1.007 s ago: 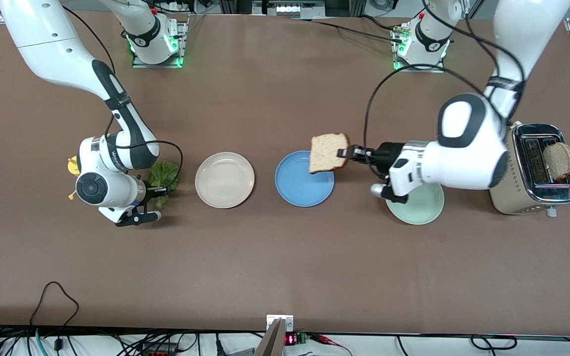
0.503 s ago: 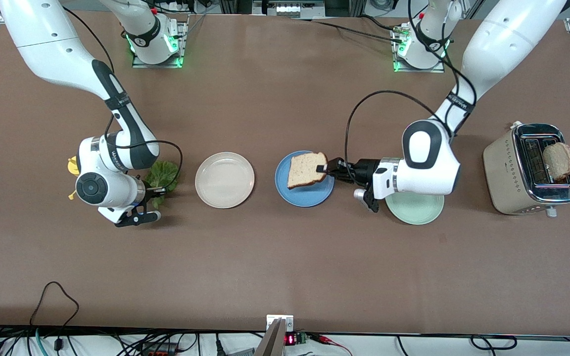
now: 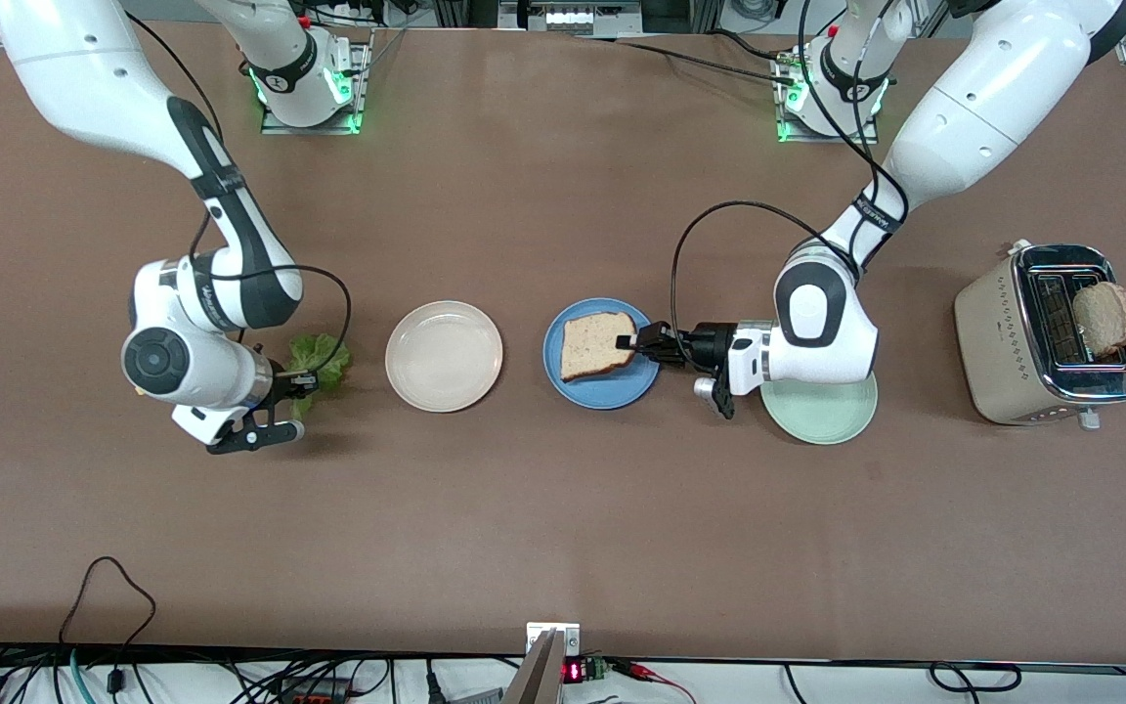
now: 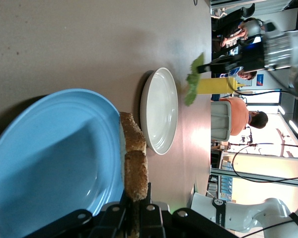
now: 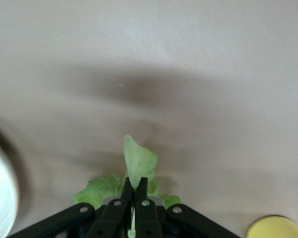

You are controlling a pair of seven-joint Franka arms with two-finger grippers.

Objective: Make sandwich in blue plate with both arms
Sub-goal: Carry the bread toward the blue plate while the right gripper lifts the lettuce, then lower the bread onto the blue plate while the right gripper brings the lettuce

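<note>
The blue plate (image 3: 612, 391) (image 4: 49, 163) sits mid-table. A light-brown toast slice (image 3: 594, 344) (image 4: 135, 158) hangs low over it, and my left gripper (image 3: 633, 342) (image 4: 138, 198) is shut on the slice's crust edge. I cannot tell whether the slice touches the plate. Toward the right arm's end of the table, my right gripper (image 3: 297, 379) (image 5: 137, 184) is shut on a crinkled green lettuce leaf (image 3: 321, 356) (image 5: 139, 161), holding it just above the table. A second toast slice (image 3: 1104, 318) sticks out of the toaster (image 3: 1013, 342).
A cream-white plate (image 3: 444, 355) (image 4: 159, 111) lies between the lettuce and the blue plate. A pale mint-green plate (image 3: 827, 420) lies partly under my left arm's wrist. A yellow object (image 5: 270, 227) sits by the lettuce. The toaster stands at the left arm's end.
My left arm brought the toast down and over the blue plate. My right gripper closed on the lettuce and shifted slightly, taking the leaf with it.
</note>
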